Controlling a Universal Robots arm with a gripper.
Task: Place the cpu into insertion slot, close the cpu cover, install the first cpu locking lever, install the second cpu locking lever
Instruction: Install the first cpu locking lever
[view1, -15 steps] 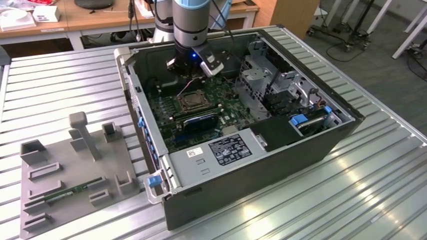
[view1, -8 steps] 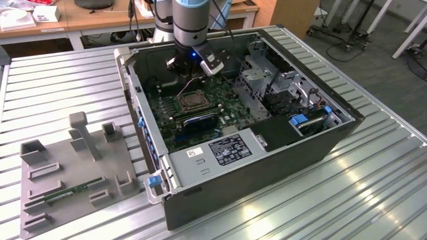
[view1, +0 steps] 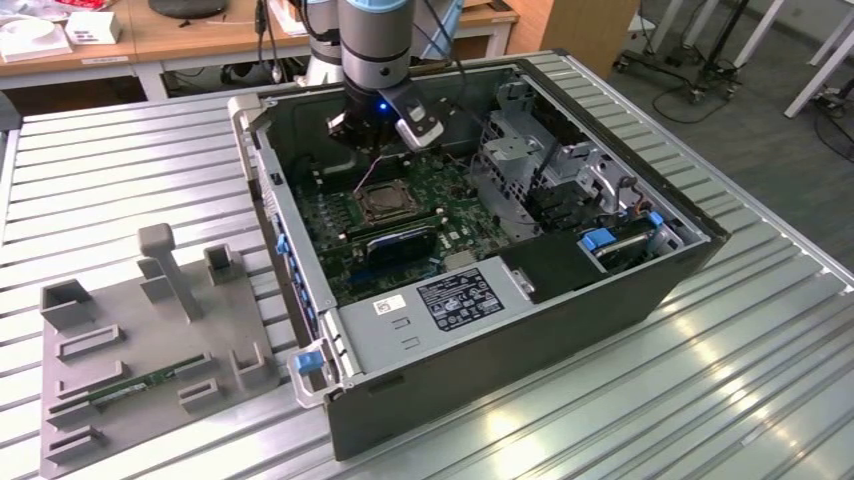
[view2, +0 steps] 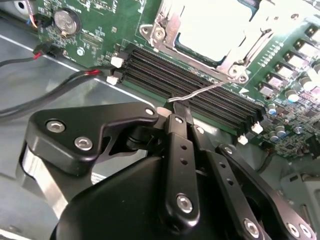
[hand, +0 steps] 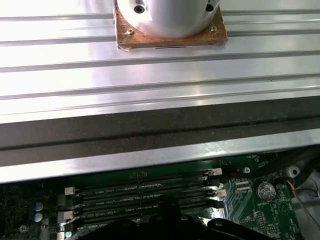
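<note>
— cpu (view2: 210, 25) first: is it in yet?
— it looks seated. in the second wrist view its pale face lies flat in the slot. in the exterior view that slot (view1: 387, 203) sits on the green board, deep inside the open computer case (view1: 667, 270).
— and the cover?
— the cover (view2: 165, 37) looks folded down, its silvery frame lying around the edges of the chip. i'd judge the first two steps done.
— the levers, then?
— one lever (view2: 205, 89) slants up off the board. it is hinged at a corner of the slot and reaches out over the long black memory slots (view2: 145, 67). it is not latched down. i can't tell whether it is the first or the second, and i can't make out how the other one stands, so at least one lever is left to do.
— what is the claw doing?
— in the second wrist view the claw (view2: 172, 107) has its fingers drawn together, and they are close to the hooked free end of that lever. in the exterior view the claw (view1: 378, 140) hangs inside the case, just beside the slot.
— so where is the chip from the claw?
— near, but apart. the memory slots lie between them, and the lever bridges the gap from the slot's corner to the fingertips.
</note>
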